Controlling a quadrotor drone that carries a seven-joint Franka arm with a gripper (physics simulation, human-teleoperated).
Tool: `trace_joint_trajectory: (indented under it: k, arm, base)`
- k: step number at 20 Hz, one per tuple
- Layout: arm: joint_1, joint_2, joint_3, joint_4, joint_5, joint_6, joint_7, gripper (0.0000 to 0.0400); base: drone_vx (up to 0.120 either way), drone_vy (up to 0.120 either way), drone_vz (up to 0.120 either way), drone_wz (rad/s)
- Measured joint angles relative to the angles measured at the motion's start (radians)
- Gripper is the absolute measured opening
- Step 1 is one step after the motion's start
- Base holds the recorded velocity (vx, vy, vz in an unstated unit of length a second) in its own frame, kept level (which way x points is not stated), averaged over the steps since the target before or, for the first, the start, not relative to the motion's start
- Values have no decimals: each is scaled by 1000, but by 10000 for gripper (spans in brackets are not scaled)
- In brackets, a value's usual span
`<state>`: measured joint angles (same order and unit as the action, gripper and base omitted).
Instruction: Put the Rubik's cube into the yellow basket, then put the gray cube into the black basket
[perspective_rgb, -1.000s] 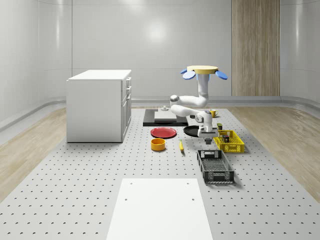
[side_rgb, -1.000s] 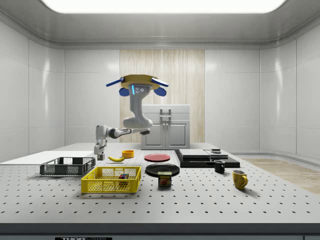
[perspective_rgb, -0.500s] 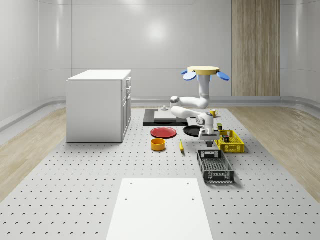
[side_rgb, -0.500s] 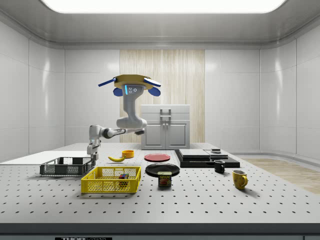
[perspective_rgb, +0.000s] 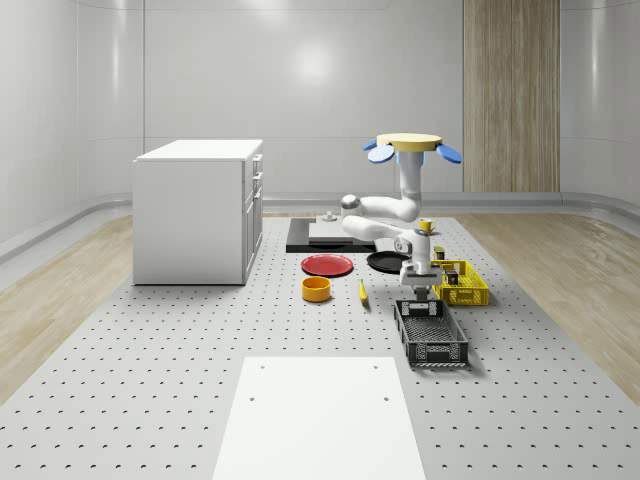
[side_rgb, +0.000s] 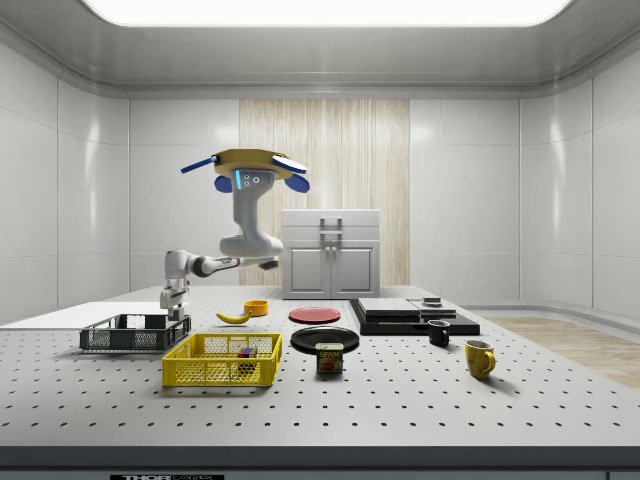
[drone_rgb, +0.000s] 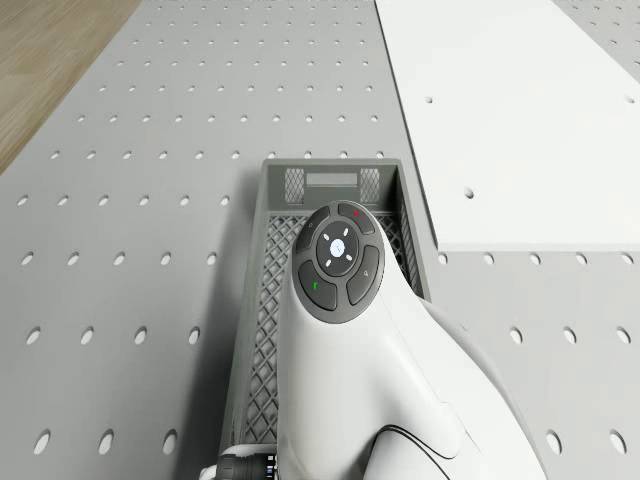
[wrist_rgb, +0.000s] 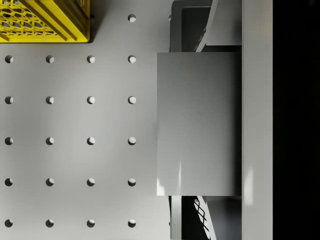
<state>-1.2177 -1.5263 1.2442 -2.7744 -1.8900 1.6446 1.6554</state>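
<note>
We list the scene from the side view's left to its right, taking the black basket (side_rgb: 135, 333) as our landmark. The gripper (side_rgb: 175, 313) hangs just above the basket's right-hand end, and in the wrist view we find the gray cube (wrist_rgb: 199, 123) clamped between the fingers (wrist_rgb: 257, 120), over that basket's edge (wrist_rgb: 176, 30). The arm (side_rgb: 215, 264) rises to the right of the basket up to the drone (side_rgb: 246, 168), which hovers well above the table (side_rgb: 400, 400), to the basket's upper right. Just right of the black basket and nearer the camera we record the yellow basket (side_rgb: 222, 360), with the Rubik's cube (side_rgb: 246, 353) lying inside it. Behind the yellow basket we note a banana (side_rgb: 233, 317) and a small yellow bowl (side_rgb: 256, 307). Further right of the black basket come a red plate (side_rgb: 314, 314), a black pan (side_rgb: 325, 338), a can (side_rgb: 329, 358), a dark tray (side_rgb: 412, 317), a black mug (side_rgb: 438, 332) and a yellow mug (side_rgb: 479, 358). A white cabinet (side_rgb: 331, 254) stands well behind them.
</note>
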Motion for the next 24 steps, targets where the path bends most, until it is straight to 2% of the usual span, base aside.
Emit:
trace_joint_trajectory:
  k: [5,10,16,24]
  arm:
    - [0,-1,0,0,0,1,0,250]
    - [-1,-2,0,0,1,2,0,250]
    - [-1,-3,0,0,1,2,1,250]
    - [-14,0,-62,22,-57,30,1,250]
  base:
    - [120,0,0,0]
    - [120,0,-88,0]
    - [113,0,-7,0]
    - [0,0,0,0]
